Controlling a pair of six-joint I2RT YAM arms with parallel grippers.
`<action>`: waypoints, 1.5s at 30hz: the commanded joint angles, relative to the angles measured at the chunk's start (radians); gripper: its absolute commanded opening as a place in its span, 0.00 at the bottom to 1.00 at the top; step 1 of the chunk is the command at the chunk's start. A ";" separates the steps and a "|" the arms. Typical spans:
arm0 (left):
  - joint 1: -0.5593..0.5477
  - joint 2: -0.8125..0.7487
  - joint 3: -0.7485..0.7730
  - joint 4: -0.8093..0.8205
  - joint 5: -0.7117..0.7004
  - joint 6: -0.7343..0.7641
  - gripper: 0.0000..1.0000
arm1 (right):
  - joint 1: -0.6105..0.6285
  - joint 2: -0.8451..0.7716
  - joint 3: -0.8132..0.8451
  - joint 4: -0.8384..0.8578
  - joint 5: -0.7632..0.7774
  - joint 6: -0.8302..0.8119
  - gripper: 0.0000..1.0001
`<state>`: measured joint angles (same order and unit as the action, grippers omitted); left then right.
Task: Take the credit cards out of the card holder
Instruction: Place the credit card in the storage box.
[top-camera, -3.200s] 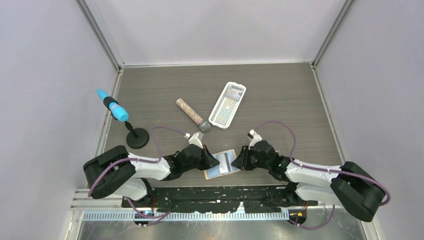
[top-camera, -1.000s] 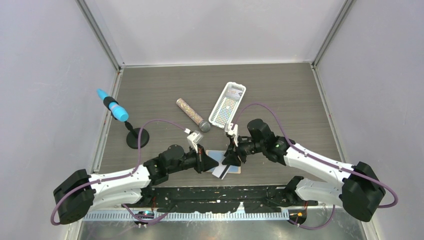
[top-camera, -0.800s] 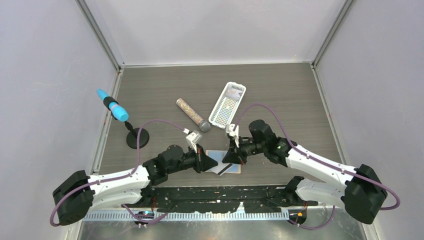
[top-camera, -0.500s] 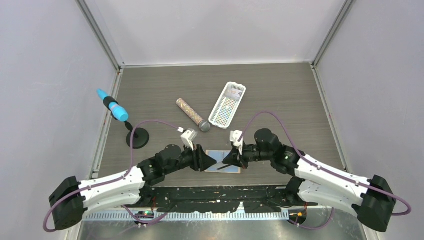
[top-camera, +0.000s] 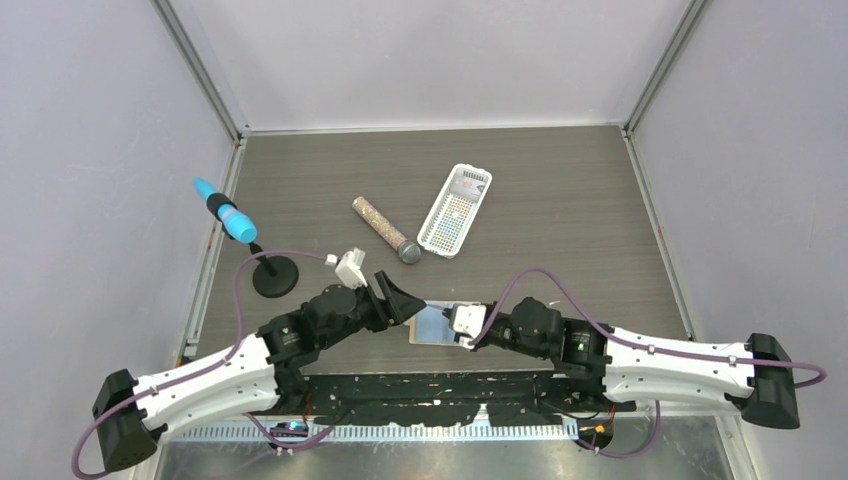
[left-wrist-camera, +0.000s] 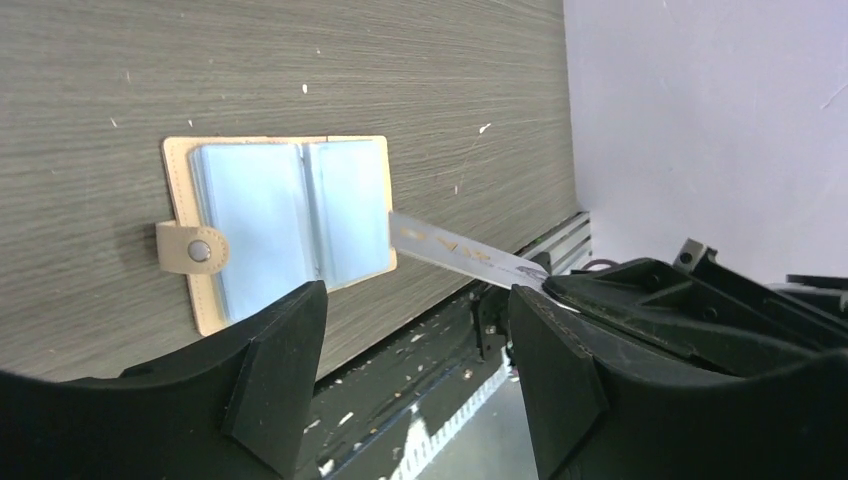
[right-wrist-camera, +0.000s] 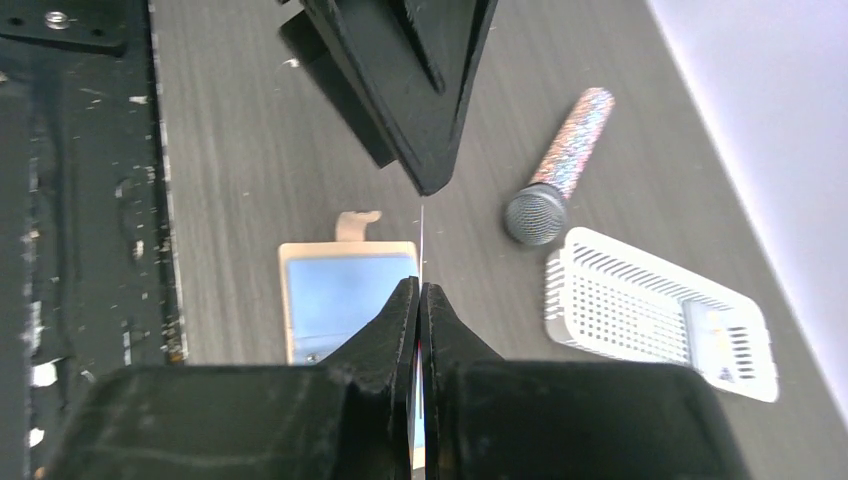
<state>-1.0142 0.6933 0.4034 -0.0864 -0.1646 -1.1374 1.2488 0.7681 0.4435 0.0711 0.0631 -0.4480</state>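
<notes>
Card holder (top-camera: 430, 326) lies open and flat on the counter (top-camera: 560, 200) at 6 o'clock, near the front edge. Its bluish pockets face up and its tab (left-wrist-camera: 192, 249) is spread outward. Right claw (right-wrist-camera: 421, 292) is pressed together on one credit card (left-wrist-camera: 460, 252), held on edge. The card's free end is in the air, well above the holder. Left claw (left-wrist-camera: 410, 310) stands apart, gripping nothing, near the holder's 10 o'clock corner. A glittery microphone (top-camera: 385, 231) lies at the holder's 11 o'clock and a white basket (top-camera: 455, 210) at 12 o'clock, both well apart from it.
</notes>
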 joint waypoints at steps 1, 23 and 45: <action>0.000 0.021 0.018 0.034 -0.028 -0.138 0.70 | 0.076 -0.020 -0.003 0.137 0.206 -0.121 0.05; 0.000 0.141 -0.065 0.378 0.022 -0.242 0.09 | 0.222 0.043 -0.054 0.170 0.269 -0.087 0.15; 0.000 0.143 -0.202 0.742 0.042 0.149 0.00 | -0.114 -0.088 0.029 -0.064 0.002 0.842 0.56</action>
<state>-1.0111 0.8383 0.2245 0.5064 -0.1196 -1.0420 1.2144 0.6975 0.4988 -0.0826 0.2157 0.1192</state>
